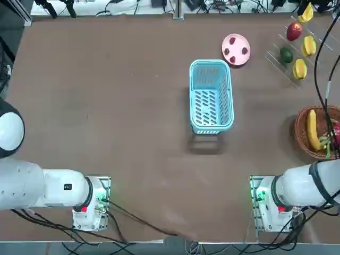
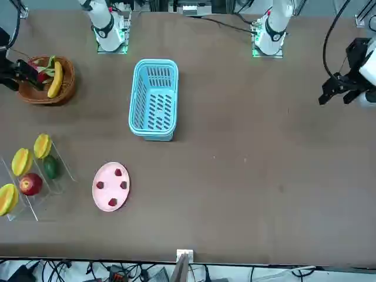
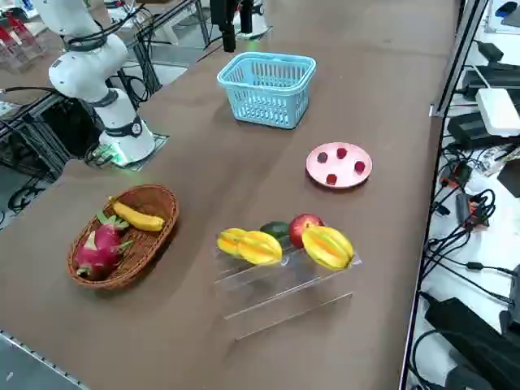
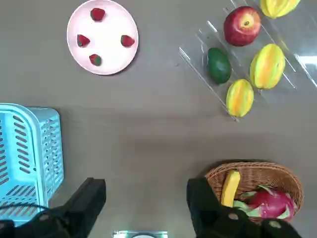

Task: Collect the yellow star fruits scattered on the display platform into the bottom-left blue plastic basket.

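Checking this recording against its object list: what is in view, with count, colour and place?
star fruits: three, yellow, on the clear rack
rack: one, clear, near the plate
apple: one, red, on the rack
avocado: one, dark green, on the rack
blue basket: one, empty, mid-table
plate: one, pink, four strawberries on it
wicker basket: one, brown, holding yellow banana, pink dragon fruit
right hand: one, black, open, above the table

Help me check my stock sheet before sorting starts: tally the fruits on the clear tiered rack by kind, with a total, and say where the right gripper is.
Star fruits: 3
Red apple: 1
Dark green oval fruit: 1
Total: 5
The right gripper hangs open above the table, holding nothing.
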Tool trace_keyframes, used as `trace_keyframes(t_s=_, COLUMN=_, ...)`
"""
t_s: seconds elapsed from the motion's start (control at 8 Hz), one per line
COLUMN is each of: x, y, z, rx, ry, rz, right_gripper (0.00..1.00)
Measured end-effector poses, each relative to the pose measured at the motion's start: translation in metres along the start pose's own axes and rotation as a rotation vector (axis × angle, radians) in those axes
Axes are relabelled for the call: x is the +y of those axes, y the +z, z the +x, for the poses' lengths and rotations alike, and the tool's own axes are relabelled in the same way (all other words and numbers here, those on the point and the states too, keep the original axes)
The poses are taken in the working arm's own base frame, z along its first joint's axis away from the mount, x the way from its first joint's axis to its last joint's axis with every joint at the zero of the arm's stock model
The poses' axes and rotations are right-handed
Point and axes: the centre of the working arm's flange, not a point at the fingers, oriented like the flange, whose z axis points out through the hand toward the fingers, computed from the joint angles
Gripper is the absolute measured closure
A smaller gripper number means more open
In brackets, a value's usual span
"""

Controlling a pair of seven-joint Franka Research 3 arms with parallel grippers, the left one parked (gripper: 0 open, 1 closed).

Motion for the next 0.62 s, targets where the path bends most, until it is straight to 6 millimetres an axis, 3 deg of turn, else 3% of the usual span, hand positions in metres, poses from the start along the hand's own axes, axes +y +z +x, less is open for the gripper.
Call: trace_keyframes(t_s=0.62, x=0.0019, y=0.0074, z=0.0042, rx=-0.013, ry=0.012, rz=0.036, right_gripper=0.00)
